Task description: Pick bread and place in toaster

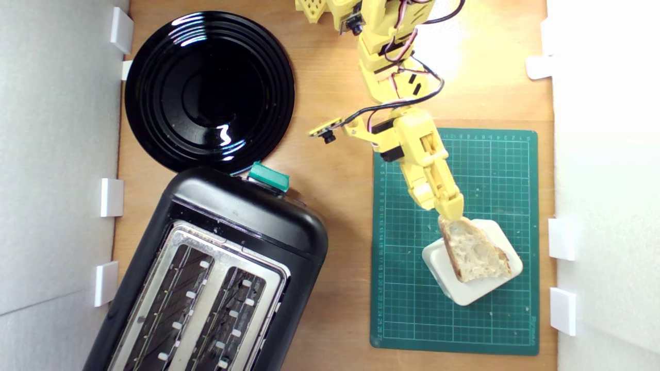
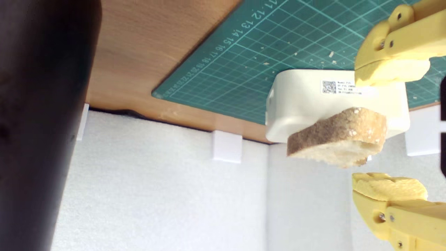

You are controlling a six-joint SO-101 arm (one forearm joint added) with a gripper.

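End effector (image 2: 390, 130) poised wide around the bread (image 1: 477, 250), the pick not yet made.

The bread lies on a white block (image 1: 472, 281) on the green cutting mat (image 1: 412, 309), well apart from the toaster (image 1: 206, 278) across the tabletop (image 1: 335, 180); next, the jaws must close on the slice. Only the wrist view shows the gap on both sides; only the exterior view shows the toaster's empty slots.

Wooden tabletop (image 1: 335, 206), white foam walls (image 1: 56, 154) both sides, bright glare near top.
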